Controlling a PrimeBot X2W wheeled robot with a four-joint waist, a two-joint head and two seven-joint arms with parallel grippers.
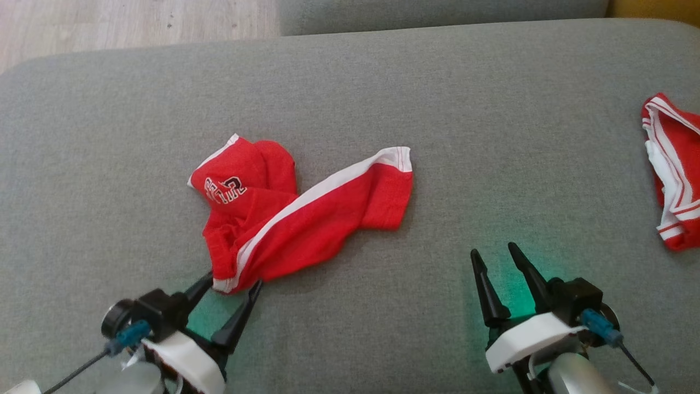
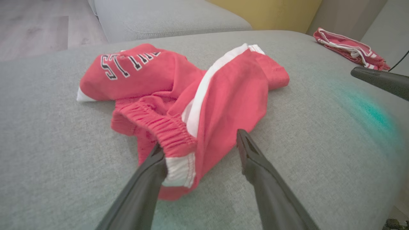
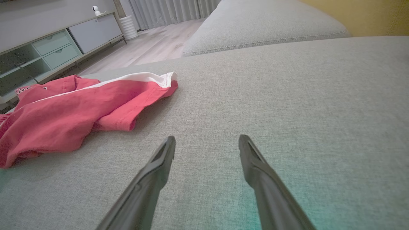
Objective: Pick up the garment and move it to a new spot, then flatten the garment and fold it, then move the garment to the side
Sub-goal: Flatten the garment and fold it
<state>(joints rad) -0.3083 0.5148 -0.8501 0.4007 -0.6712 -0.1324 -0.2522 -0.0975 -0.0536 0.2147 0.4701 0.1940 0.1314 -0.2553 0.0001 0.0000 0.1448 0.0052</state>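
Two red garments lie on the grey sofa cushion [image 1: 383, 82] in the head view: the red shorts [image 1: 295, 213] crumpled left of centre, one leg flung out to the right, and a second red-and-white garment [image 1: 672, 169] well apart at the right edge. The left gripper [image 1: 234, 280] sits at the shorts' near corner with its fingers spread to either side of it. The right gripper [image 1: 494, 249] hovers over bare cushion, fingers likewise apart and holding nothing.

In the left wrist view, the gathered waistband [image 2: 159, 127] and the white end of the side stripe [image 2: 195, 105] lie between the open fingers, one tip against the white hem. Black-edged lettering [image 2: 127, 62] shows on the far leg.

In the right wrist view, the spread fingers point at plain cushion, with the shorts off to the side. A pale cabinet [image 3: 48, 48] stands beyond on the wooden floor [image 3: 153, 48].
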